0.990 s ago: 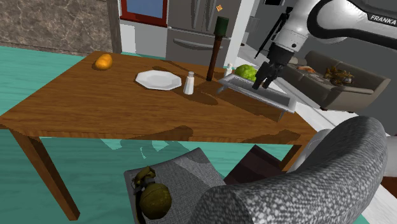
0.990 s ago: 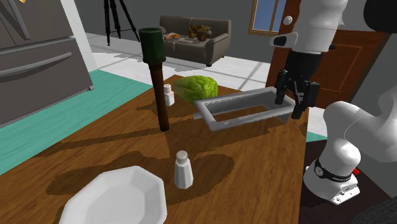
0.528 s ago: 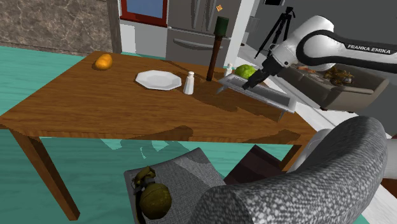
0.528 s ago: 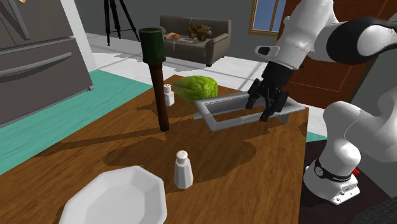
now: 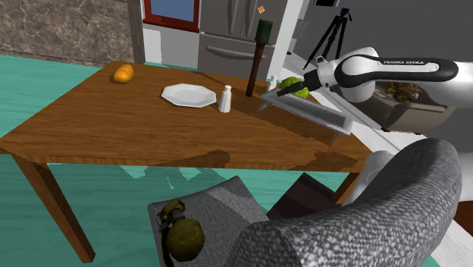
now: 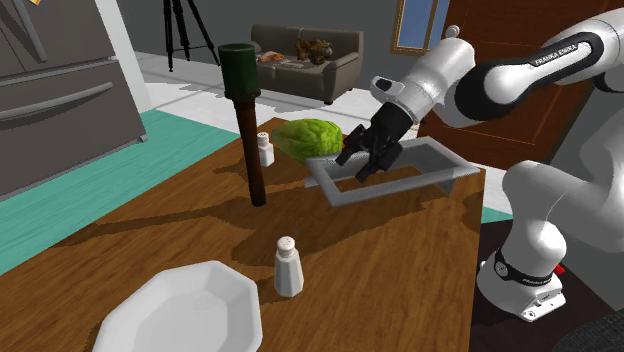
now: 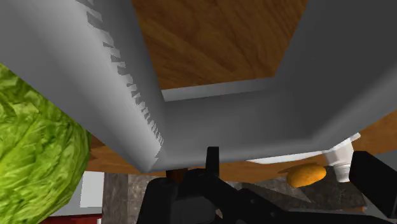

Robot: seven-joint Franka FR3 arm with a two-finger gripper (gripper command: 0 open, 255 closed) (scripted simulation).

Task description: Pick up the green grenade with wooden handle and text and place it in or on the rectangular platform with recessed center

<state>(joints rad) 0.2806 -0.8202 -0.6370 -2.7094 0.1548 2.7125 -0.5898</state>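
Note:
The grenade (image 5: 261, 53) (image 6: 244, 110) stands upright on the wooden table, a dark green head on a long brown wooden handle. To its right in the shoulder view lies the grey rectangular platform (image 5: 324, 116) (image 6: 395, 190) (image 7: 222, 127), an open frame with table wood showing through its middle. My gripper (image 5: 283, 92) (image 6: 361, 161) hangs open and nearly level over the platform's end nearest the grenade. It holds nothing and is well clear of the grenade.
A green lettuce (image 5: 292, 85) (image 6: 308, 138) (image 7: 32, 146) sits against the platform, close to my gripper. Two white shakers (image 6: 288, 266) (image 6: 265, 150), a white plate (image 5: 188, 95) and an orange lump (image 5: 123, 73) are on the table. A grey chair carries a round olive grenade (image 5: 182, 231).
The arm has swung down and across the platform toward the grenade and lettuce. The hand has tipped from pointing down to nearly level. The fingers stayed open.

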